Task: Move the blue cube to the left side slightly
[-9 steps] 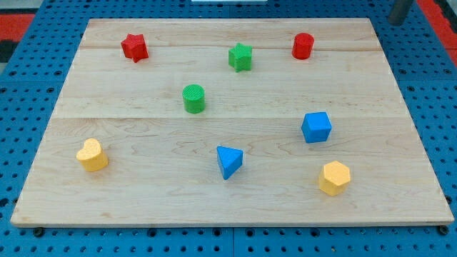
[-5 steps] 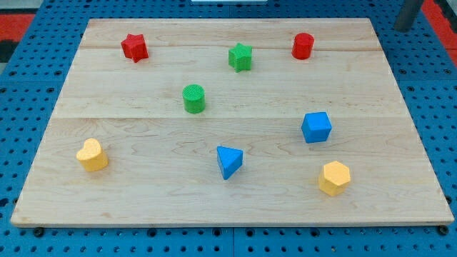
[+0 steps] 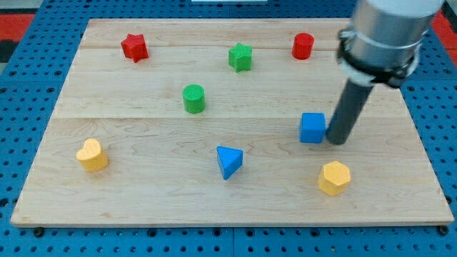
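The blue cube [image 3: 312,128] sits on the wooden board [image 3: 143,193], right of centre. My tip [image 3: 335,141] rests on the board right against the cube's right side, touching or nearly touching it. The dark rod rises from there up to the grey arm body [image 3: 385,32] at the view's top right.
A blue triangle [image 3: 228,161] lies at lower centre and a yellow hexagon [image 3: 334,178] just below the cube. A yellow heart [image 3: 91,155] is at lower left. A green cylinder [image 3: 193,98], green star [image 3: 240,57], red star [image 3: 134,47] and red cylinder [image 3: 303,46] stand further up.
The arm has come in from the view's top right corner and set its tip down by the blue cube's right side. The cube has shifted slightly left.
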### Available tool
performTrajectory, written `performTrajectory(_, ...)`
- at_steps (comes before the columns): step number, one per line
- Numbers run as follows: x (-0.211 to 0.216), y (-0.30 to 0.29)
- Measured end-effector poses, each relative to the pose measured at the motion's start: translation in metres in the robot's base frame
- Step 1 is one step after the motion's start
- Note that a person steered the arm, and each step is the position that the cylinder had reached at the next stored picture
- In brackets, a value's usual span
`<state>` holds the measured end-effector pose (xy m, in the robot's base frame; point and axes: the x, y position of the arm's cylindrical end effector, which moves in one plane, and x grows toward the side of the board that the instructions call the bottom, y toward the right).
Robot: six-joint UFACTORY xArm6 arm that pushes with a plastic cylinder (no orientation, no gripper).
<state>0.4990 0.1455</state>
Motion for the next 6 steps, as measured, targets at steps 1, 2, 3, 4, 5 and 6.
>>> performTrajectory(1,0.005,-0.004)
performTrajectory(2,0.005,-0.004)
performTrajectory(3,0.005,-0.004)
performTrajectory(4,0.008,0.007)
performTrajectory(5,0.022,0.061)
performTrajectory(6,0.029,0.132)
